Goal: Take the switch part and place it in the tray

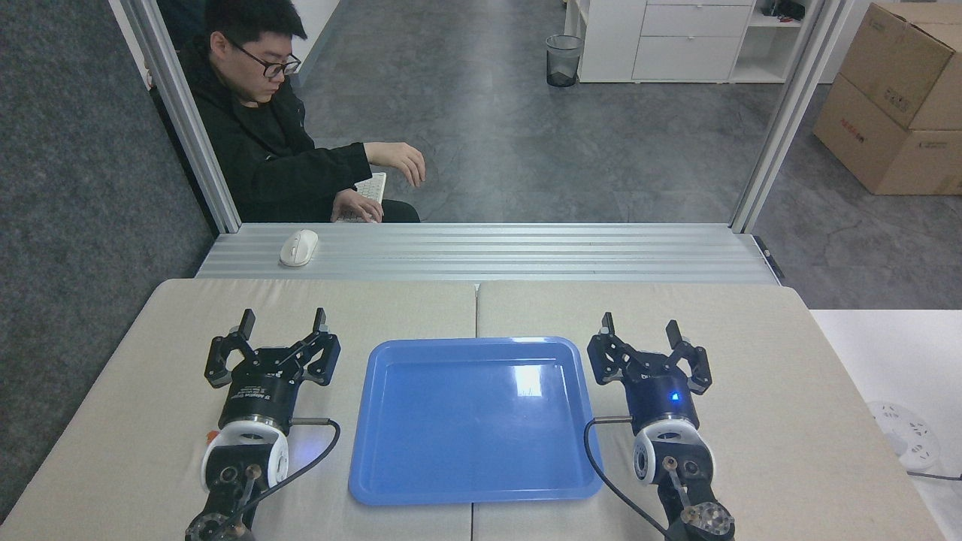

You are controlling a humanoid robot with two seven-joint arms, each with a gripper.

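Two open tools (283, 319) (640, 327) flank the tray (421, 481); left arm partly hides something orange.

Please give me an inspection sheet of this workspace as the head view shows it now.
Surface: beige padded table, two pads meeting at a centre seam; ribbed metal ledge behind.
Job's things: blue tray centred between the arms, nothing in it; switch part nothing seen.
Clutter: white mouse on the ledge.
End effectors: left end effector open, holding nothing; right end effector open, holding nothing; both flank the tray.
Cables: black cable looping off the left wrist, another off the right wrist by the tray's corner.
Surroundings: seated person at a keyboard, bin, white cabinet, cardboard boxes.
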